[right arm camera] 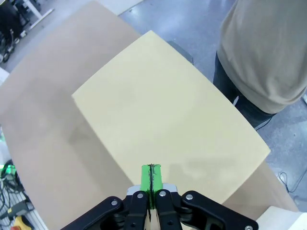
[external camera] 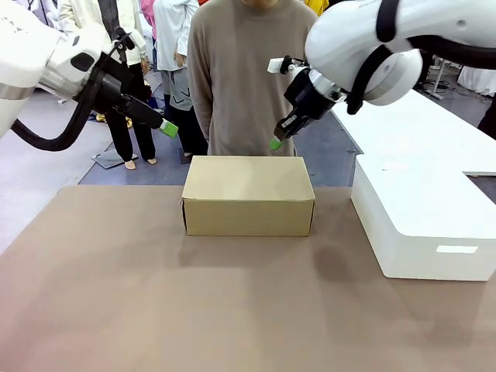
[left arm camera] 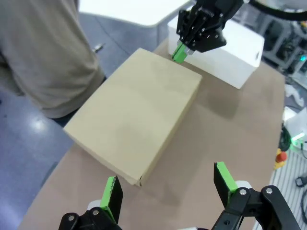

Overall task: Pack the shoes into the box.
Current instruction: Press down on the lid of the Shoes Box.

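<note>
The tan box (external camera: 248,194) stands shut on the brown table (external camera: 155,310), near the far edge in front of the person. In the wrist views I look down on the box lid (left arm camera: 139,110) (right arm camera: 168,115). The shoes are hidden. My left gripper (external camera: 167,128) hangs in the air left of the box, open and empty, its green pads (left arm camera: 111,192) wide apart. Above the box's near right part hovers my right gripper (external camera: 275,142), shut with nothing in it; its pads (right arm camera: 151,184) press together, and the right gripper (left arm camera: 180,52) also appears in the left wrist view.
A large white box (external camera: 422,221) sits on the table's right side. A person in a beige sweater (external camera: 248,74) stands close behind the tan box. The near half of the table is bare brown surface.
</note>
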Robot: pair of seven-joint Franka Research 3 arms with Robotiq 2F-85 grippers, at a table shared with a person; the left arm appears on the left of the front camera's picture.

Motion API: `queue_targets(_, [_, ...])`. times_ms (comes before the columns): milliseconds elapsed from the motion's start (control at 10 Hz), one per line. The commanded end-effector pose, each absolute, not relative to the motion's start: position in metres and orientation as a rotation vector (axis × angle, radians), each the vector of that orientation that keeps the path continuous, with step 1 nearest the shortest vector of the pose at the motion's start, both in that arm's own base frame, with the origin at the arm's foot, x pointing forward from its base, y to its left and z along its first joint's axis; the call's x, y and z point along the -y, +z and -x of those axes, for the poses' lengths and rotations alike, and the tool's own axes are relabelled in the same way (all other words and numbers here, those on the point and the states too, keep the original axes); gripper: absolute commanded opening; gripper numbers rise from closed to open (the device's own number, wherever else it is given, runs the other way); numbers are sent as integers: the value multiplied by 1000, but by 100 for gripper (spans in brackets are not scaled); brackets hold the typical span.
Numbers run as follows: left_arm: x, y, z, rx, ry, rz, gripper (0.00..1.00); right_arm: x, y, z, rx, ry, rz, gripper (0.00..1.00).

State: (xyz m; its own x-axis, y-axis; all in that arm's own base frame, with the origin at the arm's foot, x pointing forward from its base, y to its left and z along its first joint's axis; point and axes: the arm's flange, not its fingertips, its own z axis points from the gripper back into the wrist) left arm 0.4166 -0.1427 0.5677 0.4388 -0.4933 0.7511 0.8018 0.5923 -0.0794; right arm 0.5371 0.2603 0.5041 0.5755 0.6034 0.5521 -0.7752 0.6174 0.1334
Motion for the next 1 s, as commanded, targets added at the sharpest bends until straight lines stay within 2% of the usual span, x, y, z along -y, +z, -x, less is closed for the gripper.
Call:
queue_targets(0, [148,571,-392,717,-775,366,100,-277,506,-560,459,774,-350,0])
queue_targets(300, [146,577,-394,601,-775,323,100,-293,487,-582,435,721,-328,0])
queue_targets(900, [143,575,-411,593,-733,306,100,-315,447,-611,478,599,-292,0])
